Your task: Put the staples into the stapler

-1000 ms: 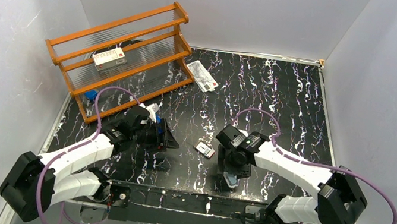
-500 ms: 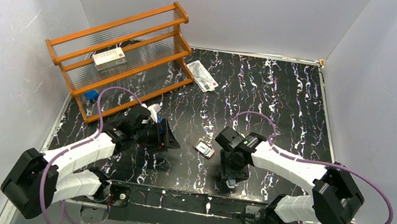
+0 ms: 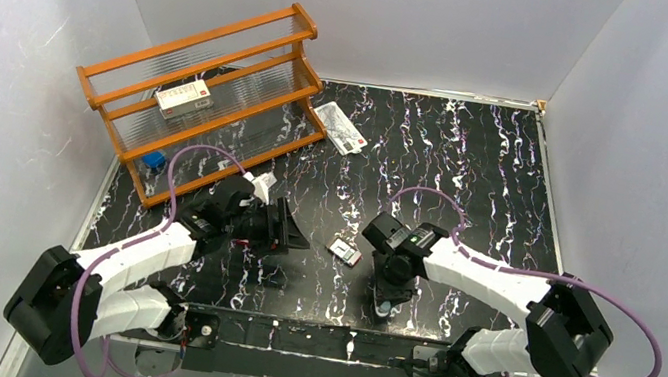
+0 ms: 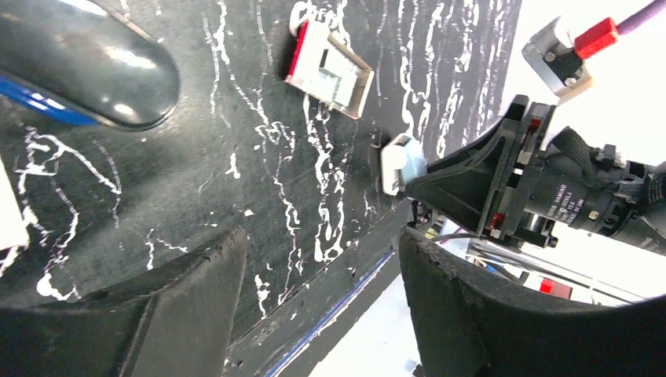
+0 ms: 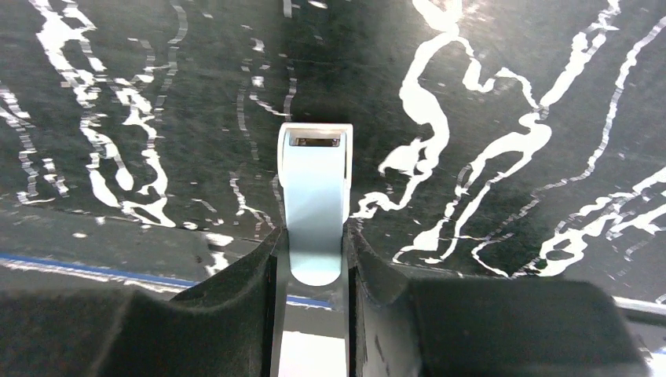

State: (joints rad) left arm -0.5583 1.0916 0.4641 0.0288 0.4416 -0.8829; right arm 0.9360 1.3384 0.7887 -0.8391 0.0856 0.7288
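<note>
The right claw (image 5: 314, 236) is clamped on the pale-blue stapler (image 5: 316, 181), low over the black marbled table (image 5: 487, 63). In the top view the staple box (image 4: 328, 69), its tray slid partly out, lies at ten o'clock from that claw; its print is unreadable. The left claw (image 4: 318, 243) gapes with nothing in it.

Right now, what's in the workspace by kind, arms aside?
Red-and-white boxes: 2 (larger box, staples box)
Stapler: 1
White printed packet: 1
Orange rack: 1
Small blue item on the rack: 1
Total: 6
</note>
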